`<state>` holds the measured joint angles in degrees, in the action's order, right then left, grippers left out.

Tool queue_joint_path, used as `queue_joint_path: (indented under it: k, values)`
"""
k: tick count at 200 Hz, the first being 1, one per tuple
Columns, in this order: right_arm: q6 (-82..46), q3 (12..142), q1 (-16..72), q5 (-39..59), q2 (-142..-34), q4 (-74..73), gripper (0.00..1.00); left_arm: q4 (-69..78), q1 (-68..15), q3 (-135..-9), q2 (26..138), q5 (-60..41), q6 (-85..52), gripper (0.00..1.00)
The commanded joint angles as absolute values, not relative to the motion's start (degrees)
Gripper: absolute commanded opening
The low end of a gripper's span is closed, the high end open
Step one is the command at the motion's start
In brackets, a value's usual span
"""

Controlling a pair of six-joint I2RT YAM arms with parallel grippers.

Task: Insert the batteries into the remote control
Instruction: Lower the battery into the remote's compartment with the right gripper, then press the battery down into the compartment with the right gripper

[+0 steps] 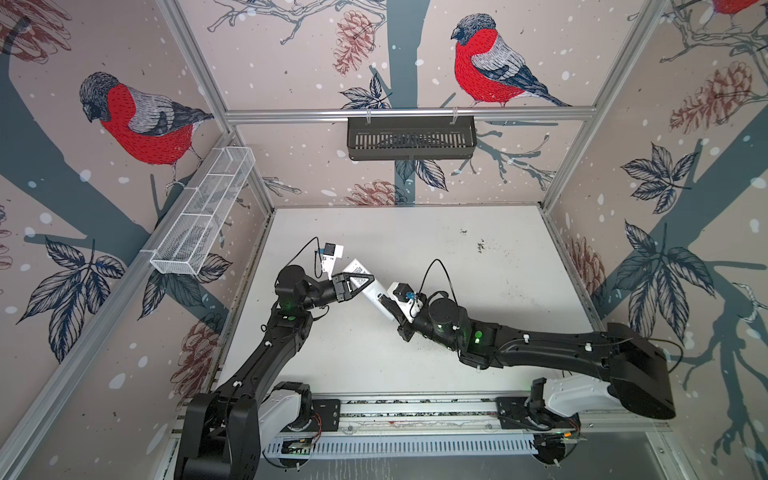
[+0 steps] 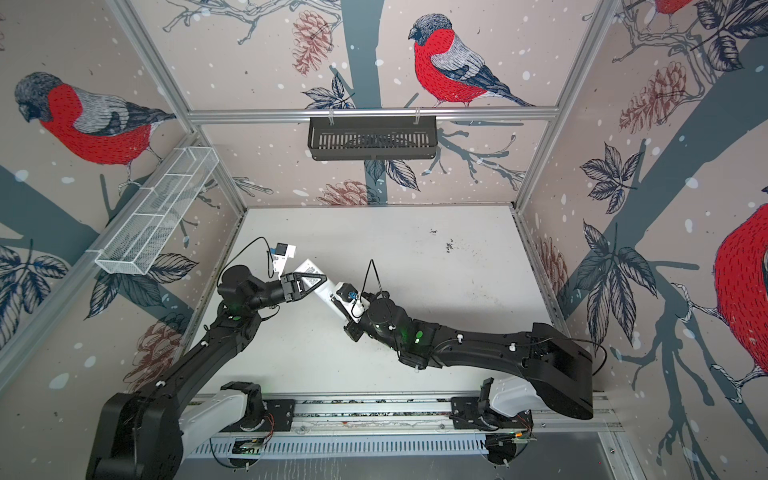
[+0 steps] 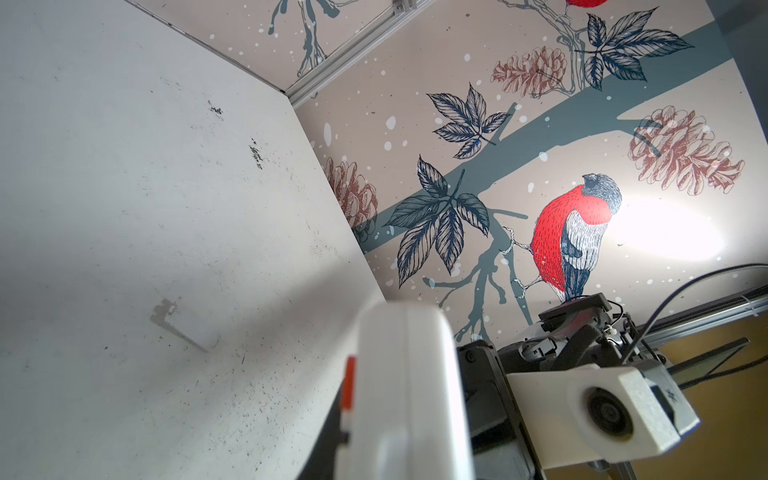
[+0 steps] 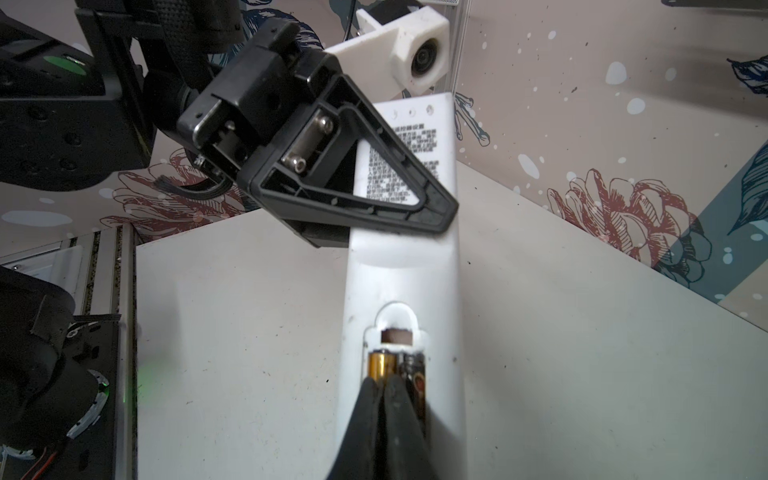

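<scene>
We have the remote control [image 1: 371,292] left of centre, back side up and running from far left to near right, its far end raised clear of the table [image 1: 457,266] by the left gripper [image 1: 362,279], which is clenched across it, one finger over the printed label [image 4: 390,174] and the other beneath. In the right wrist view the battery compartment [image 4: 424,353] stands uncovered in the near half and both batteries [image 4: 379,365] lie side by side in it, one showing its gold band toward the far end of the tray, the other a dark end against what looks like a spring [image 4: 409,358]. The right gripper [image 4: 384,388] is clenched on nothing, its tips pressed together and resting on the seam between the two cells. We judge the step to be seating them, so we push straight down into the tray, gently and squarely, while the left gripper braces the remote so it does not pivot in the grip; a slanted push could pop a cell over the rim. We want each cell flush before we ease off. Much is hidden: the black fingers cover the near ends of both cells, so we cannot tell whether they sit fully down or make contact at that end; the lower left finger is out of sight under the remote; and in both top views the right gripper's own body masks most of the compartment, so the cells do not show there
</scene>
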<state>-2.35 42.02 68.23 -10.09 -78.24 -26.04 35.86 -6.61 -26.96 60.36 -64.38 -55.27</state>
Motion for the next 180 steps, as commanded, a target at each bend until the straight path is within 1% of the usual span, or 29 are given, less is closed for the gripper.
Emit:
queue_joint_path:
  k: [1, 38, 54, 80, 93, 112, 126, 141, 165, 180]
  values:
    - [-1.18, 40.46, 68.71, -13.81, -77.87, -10.99, 0.1, 48.03, -6.42, -27.33, 59.81, -70.02, -60.31, 0.0]
    - [-1.1, 40.08, 69.08, -15.0, -75.86, -9.48, 0.11, 49.6, -6.35, -27.22, 61.0, -70.08, -60.89, 0.0]
    - [-1.38, 40.27, 68.63, -14.48, -74.89, -9.87, 0.13, 49.67, -6.38, -27.07, 61.38, -70.15, -60.36, 0.0]
    - [-3.49, 40.05, 66.03, -8.03, -70.77, -11.94, 0.19, 44.98, -7.39, -26.94, 61.26, -69.87, -54.13, 0.0]
    - [-4.7, 39.11, 64.22, -3.18, -67.44, -13.54, 0.25, 38.12, -8.36, -27.67, 60.93, -68.92, -48.95, 0.0]
    - [-7.7, 37.6, 61.09, 2.11, -63.13, -15.2, 0.41, 27.23, -9.67, -29.78, 60.49, -67.14, -40.32, 0.0]
    - [-9.87, 37.1, 58.49, 6.04, -61.21, -14.99, 0.55, 26.53, -10.66, -30.0, 60.24, -67.21, -39.12, 0.0]
    - [-11.55, 36.83, 55.72, 11.71, -60.24, -14.59, 0.65, 27.14, -11.38, -29.93, 60.09, -67.53, -39.29, 0.0]
    - [-13.61, 36.83, 52.62, 19.96, -60.76, -14.66, 0.75, 27.85, -12.69, -29.88, 59.94, -68.17, -39.37, 0.0]
    - [-14.11, 37.4, 52.29, 20.72, -62.14, -14.2, 0.77, 28.21, -13.85, -29.88, 59.64, -68.42, -39.52, 0.0]
